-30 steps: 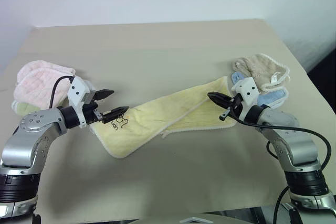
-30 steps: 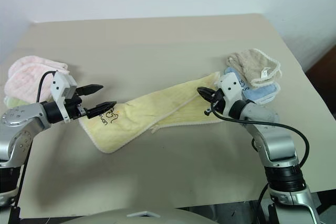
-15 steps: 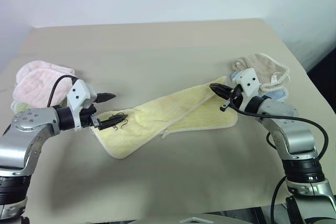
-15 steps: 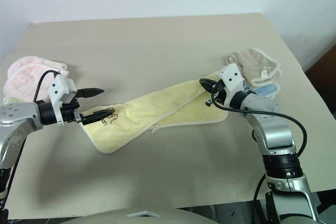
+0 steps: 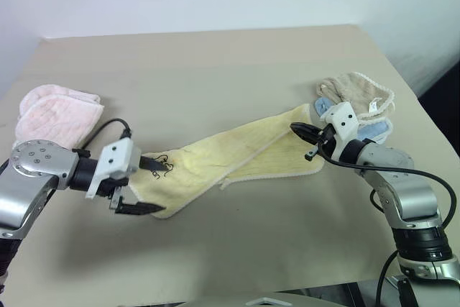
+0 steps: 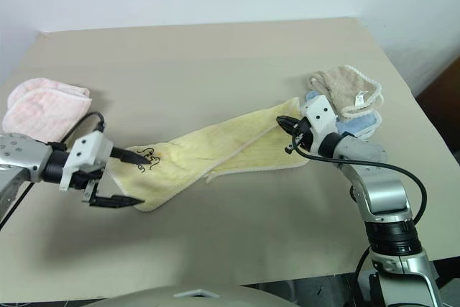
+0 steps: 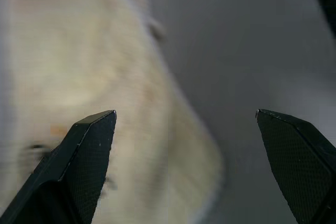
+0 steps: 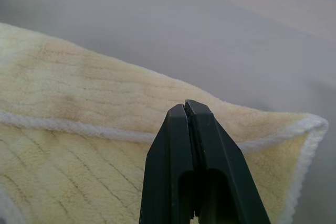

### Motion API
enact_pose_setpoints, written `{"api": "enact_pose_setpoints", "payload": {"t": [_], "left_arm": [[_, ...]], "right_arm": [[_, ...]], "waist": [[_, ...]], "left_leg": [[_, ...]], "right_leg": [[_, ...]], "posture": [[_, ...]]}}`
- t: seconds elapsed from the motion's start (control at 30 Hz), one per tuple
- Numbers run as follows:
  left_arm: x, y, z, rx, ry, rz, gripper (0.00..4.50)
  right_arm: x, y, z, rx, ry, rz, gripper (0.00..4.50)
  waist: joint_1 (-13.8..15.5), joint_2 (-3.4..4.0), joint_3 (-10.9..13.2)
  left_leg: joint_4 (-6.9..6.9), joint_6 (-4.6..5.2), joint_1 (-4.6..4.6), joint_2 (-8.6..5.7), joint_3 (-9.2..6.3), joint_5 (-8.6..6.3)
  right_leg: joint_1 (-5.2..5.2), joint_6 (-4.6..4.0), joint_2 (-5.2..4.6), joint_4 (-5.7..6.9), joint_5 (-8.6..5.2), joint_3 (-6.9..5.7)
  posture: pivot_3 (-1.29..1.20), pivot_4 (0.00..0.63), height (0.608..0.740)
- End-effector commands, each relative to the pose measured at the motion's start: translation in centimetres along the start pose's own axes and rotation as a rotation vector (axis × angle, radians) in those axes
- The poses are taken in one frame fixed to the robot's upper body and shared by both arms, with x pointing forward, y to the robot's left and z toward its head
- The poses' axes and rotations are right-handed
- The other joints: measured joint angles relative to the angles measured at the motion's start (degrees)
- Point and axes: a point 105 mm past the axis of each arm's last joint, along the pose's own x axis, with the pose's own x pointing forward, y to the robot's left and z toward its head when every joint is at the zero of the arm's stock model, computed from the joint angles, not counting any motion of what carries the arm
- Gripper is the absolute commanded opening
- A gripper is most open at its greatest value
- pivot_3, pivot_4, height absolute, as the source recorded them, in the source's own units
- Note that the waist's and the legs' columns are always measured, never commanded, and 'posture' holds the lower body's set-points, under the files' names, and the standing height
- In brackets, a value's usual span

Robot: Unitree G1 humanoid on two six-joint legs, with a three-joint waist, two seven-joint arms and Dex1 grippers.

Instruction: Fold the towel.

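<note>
Now – left pincer point(image 5: 147, 186) spread by towel point(image 5: 230, 154) | right pincer point(image 5: 296, 129) pressed together, empty

Pale yellow terry towel point(image 5: 230, 159), folded lengthwise into a long strip, lying diagonally across the tan surface point(image 5: 215, 70); stitched edge visible, dark printed mark point(image 5: 162, 165) near its left end.

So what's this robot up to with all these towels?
It's working on the pale yellow towel, which lies in a long diagonal strip across the table. The left end effector is open around the towel's near-left end, one finger above the printed mark, one below the edge. The right end effector is shut, its tip over the towel's right part. A pink towel lies far left; a beige towel lies on a blue one at right.
</note>
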Motion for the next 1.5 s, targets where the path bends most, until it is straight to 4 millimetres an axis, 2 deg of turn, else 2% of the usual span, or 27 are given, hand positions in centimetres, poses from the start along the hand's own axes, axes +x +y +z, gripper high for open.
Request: {"api": "enact_pose_setpoints", "payload": {"t": [0.03,0.43,0.87,1.07,1.3,1.5], "left_arm": [[-0.1,-0.6,-0.2,0.09,0.069,-0.064,4.47],[0.7,-1.1,-3.4,0.173,0.235,-0.12,4.47],[2.1,0.0,-4.6,0.183,0.261,-0.084,4.47],[2.4,1.2,-4.5,0.196,0.228,-0.025,2.53],[2.6,1.3,-4.3,0.193,0.215,-0.028,0.13],[2.8,0.7,-4.0,0.17,0.187,-0.049,0.04]], "right_arm": [[-0.4,0.4,1.3,-0.027,-0.031,0.019,0.0],[-1.1,1.4,0.9,0.001,-0.008,0.03,0.0],[-1.8,1.8,1.0,0.012,0.006,0.027,0.0],[-2.2,1.6,1.1,0.01,0.012,0.014,0.0],[-2.3,1.5,1.2,0.01,0.011,0.01,0.0],[-2.1,1.1,1.3,-0.003,0.01,0.004,0.0]], "waist": [[0.03,0.0,0.0],[0.38,0.0,0.0],[0.56,0.07,-0.05],[0.57,0.14,-0.09],[0.46,0.14,-0.1],[0.42,0.14,-0.1]], "left_leg": [[0.0,-0.01,-0.01,0.0,0.0,0.0],[0.05,0.03,-0.58,0.01,0.01,0.03],[0.15,0.05,-0.52,-0.03,0.0,0.04],[0.22,0.06,-0.41,-0.03,0.0,0.04],[0.22,0.06,-0.38,-0.03,0.01,0.04],[0.22,0.06,-0.38,-0.03,0.02,0.04]], "right_leg": [[0.0,0.0,0.0,0.0,0.0,0.0],[-0.61,0.02,0.02,0.07,0.02,-0.01],[-0.48,0.03,0.01,0.08,0.03,-0.02],[-0.34,0.03,0.0,0.11,0.03,-0.02],[-0.34,0.19,0.01,0.14,0.12,-0.02],[-0.34,0.19,0.01,0.14,0.12,-0.01]], "posture": [[0.0,0.15,0.728],[0.0,0.15,0.728],[0.0,0.15,0.728],[0.0,0.15,0.728],[0.0,0.15,0.728],[0.0,0.15,0.728]]}}
